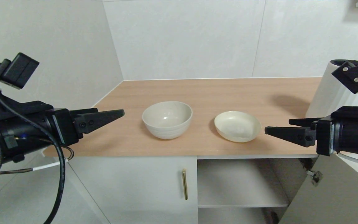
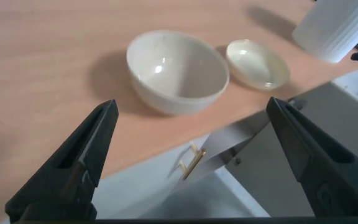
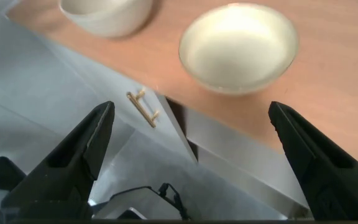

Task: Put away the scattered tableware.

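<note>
Two pieces of tableware are seen on the wooden countertop (image 1: pixel 216 90), so none of the putting-away is judged done. A deep cream bowl (image 1: pixel 167 119) stands upright toward the left, and a shallow cream bowl (image 1: pixel 237 126) sits apart from it toward the right, near the front edge. Below the counter, the left cabinet door with the brass handle (image 1: pixel 184 184) is shut, while the right compartment is open and its shelf (image 1: pixel 241 186) is exposed; this is taken as the likely place for both bowls. Both bowls are therefore left to be grasped, carried down and set inside.

The left gripper (image 1: pixel 112 112) is held level above the counter's left end, pointed toward the deep bowl but well short of it. Its fingers (image 2: pixel 79 162) are spread wide, with nothing between them. The right gripper (image 1: pixel 277 128) is held level at the counter's right end, pointed inward, its tip just beside the shallow bowl without touching it. Its fingers (image 3: pixel 73 162) are likewise spread wide and nothing is held.
</note>
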Robot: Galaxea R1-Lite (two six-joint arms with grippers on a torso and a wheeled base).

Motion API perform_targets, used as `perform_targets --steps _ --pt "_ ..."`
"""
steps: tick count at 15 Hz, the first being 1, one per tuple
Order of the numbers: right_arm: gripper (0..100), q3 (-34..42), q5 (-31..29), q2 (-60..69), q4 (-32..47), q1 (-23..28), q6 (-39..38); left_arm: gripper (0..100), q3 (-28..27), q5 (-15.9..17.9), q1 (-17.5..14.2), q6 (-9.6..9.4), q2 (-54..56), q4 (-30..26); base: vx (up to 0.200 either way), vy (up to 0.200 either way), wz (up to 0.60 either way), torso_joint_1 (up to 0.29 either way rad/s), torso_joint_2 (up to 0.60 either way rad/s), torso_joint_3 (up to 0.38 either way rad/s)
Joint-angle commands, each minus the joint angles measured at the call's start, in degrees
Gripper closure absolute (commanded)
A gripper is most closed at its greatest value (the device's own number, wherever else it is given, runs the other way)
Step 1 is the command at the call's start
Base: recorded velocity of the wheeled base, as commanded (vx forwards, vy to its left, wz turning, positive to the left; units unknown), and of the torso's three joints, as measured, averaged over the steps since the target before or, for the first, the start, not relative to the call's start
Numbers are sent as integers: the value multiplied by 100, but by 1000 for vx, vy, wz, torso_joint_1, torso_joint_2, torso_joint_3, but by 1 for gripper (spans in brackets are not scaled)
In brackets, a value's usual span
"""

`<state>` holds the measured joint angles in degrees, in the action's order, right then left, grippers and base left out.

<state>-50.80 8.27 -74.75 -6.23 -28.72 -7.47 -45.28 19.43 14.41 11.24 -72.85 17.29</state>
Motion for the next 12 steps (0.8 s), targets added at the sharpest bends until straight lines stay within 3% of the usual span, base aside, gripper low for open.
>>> perform_targets --steps 1,3,7,10,12 --pt "0 0 0 -48 -19 -2 0 0 1 -1 0 1 -63 3 0 0 0 168 -471 -315" --pt "0 -9 0 -215 -344 24 0 0 -43 8 0 1 -133 3 0 0 0 176 -491 -315" --pt "0 -185 -71 -1068 -1785 332 -26 0 -588 -10 0 80 -757 3 0 0 0 108 -282 -170" --pt "0 -1283 -906 -1709 -906 367 -430 0 -1423 -80 -184 291 -1469 -129 0 0 0 7 -20 -12" --pt "0 -1547 -1143 -1806 -370 376 -668 0 -1809 -97 -290 397 -1847 -630 0 0 0 0 0 0"
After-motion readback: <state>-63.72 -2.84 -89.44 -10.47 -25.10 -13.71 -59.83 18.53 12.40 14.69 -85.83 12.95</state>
